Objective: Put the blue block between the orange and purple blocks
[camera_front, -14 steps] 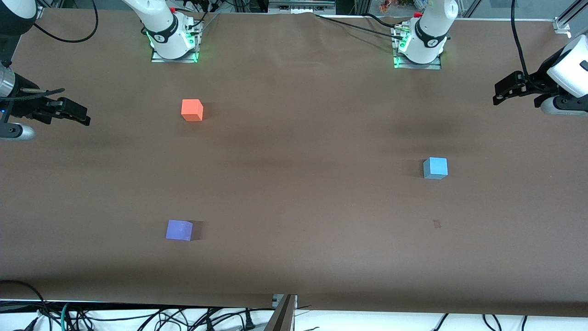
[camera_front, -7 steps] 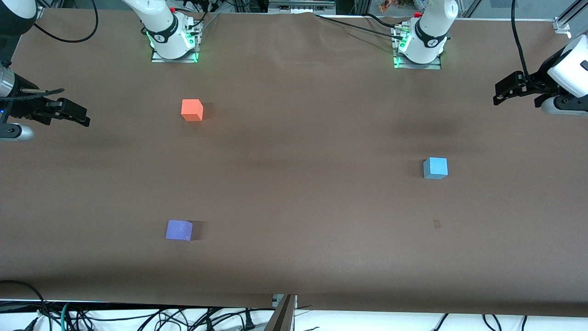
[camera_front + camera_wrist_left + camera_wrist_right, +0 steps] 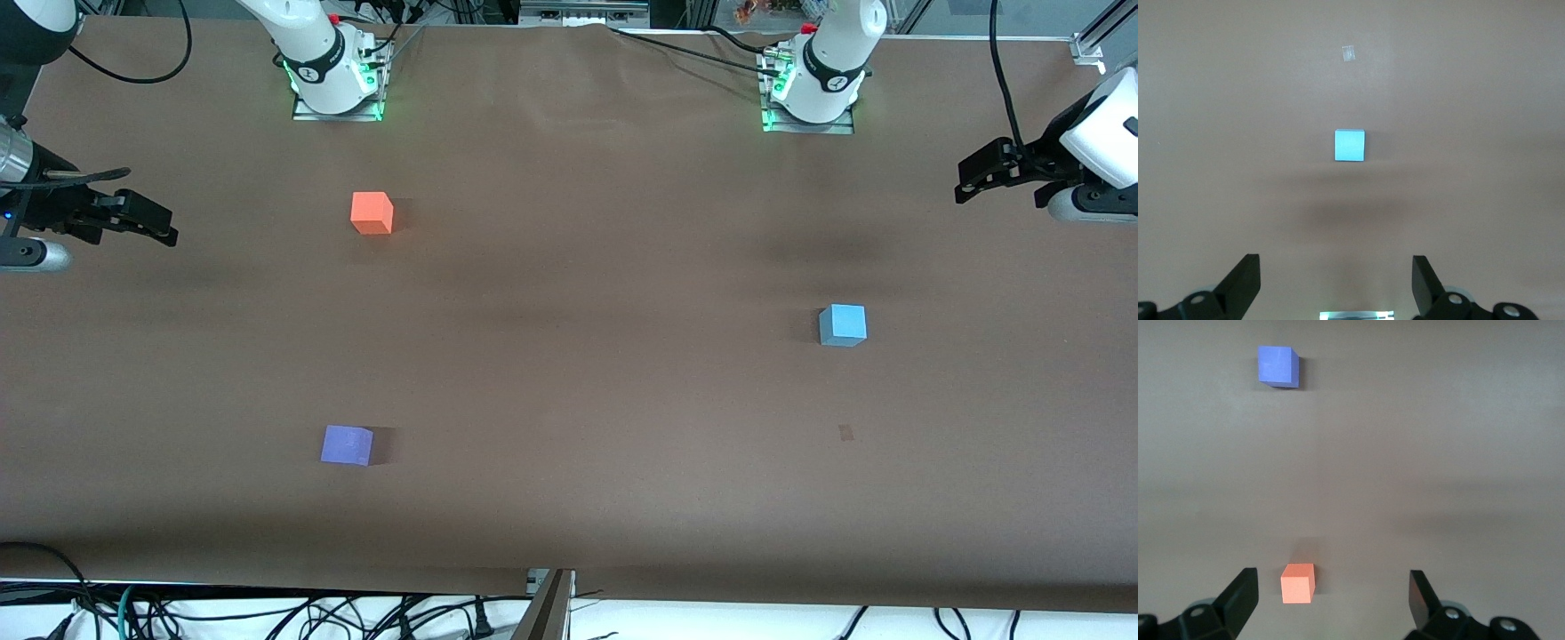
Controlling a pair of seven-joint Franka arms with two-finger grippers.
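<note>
The blue block [image 3: 842,324] sits on the brown table toward the left arm's end, and also shows in the left wrist view [image 3: 1350,145]. The orange block [image 3: 372,213] and the purple block [image 3: 347,444] sit toward the right arm's end, with the purple one nearer the front camera. Both show in the right wrist view, orange [image 3: 1298,583] and purple [image 3: 1278,366]. My left gripper [image 3: 967,180] [image 3: 1336,283] is open and empty over the table's edge at its own end. My right gripper [image 3: 164,229] [image 3: 1333,597] is open and empty over the table at its own end.
A small pale mark [image 3: 845,433] lies on the table nearer the front camera than the blue block, and shows in the left wrist view [image 3: 1349,53]. The arm bases [image 3: 336,80] [image 3: 813,89] stand along the table's back edge. Cables hang along the front edge [image 3: 267,613].
My right gripper has shifted very slightly. The blocks and the left gripper have not moved.
</note>
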